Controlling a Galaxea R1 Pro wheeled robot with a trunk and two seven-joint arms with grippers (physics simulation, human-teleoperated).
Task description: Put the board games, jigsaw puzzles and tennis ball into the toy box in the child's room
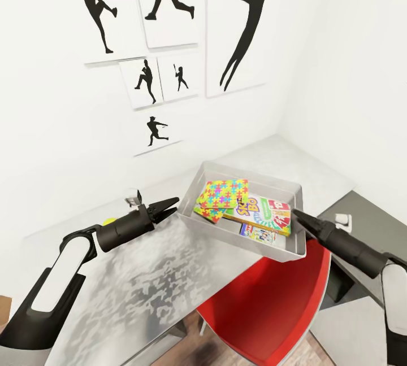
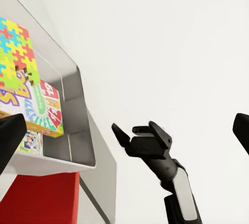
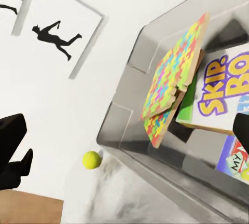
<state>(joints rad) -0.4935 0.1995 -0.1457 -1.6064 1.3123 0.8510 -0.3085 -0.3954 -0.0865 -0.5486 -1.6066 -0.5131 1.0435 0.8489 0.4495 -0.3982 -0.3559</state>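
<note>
Baseball-player silhouette pictures (image 1: 169,44) hang on the white wall behind the table (image 1: 169,287), and a red chair (image 1: 271,309) sits tucked under the table's edge, below the toy box (image 1: 297,208) and between the two arms. The toy box rests on the table top, its near end reaching past the edge above the chair. Inside it two jigsaw puzzles (image 1: 223,196) lie stacked at the end nearest the left gripper (image 1: 167,209), the upper one tilted over the lower; beside them, toward the right gripper (image 1: 299,220), lies the Skip-Bo box (image 1: 263,213), and a smaller blue game box (image 1: 257,234) lies against the near wall. The green edge in the right wrist view is the end of the Skip-Bo box's own top. The left gripper hovers just outside the toy box's wall on the puzzle side, fingers wide open and holding nothing. The right gripper hangs just beside the opposite wall of the box, its fingertips wide apart and empty. The tennis ball (image 1: 109,222) lies on the table behind the left gripper, beside that arm's wrist, well apart from the toy box and farthest from the right gripper; the right wrist view shows it on the table top outside the box's end wall
</note>
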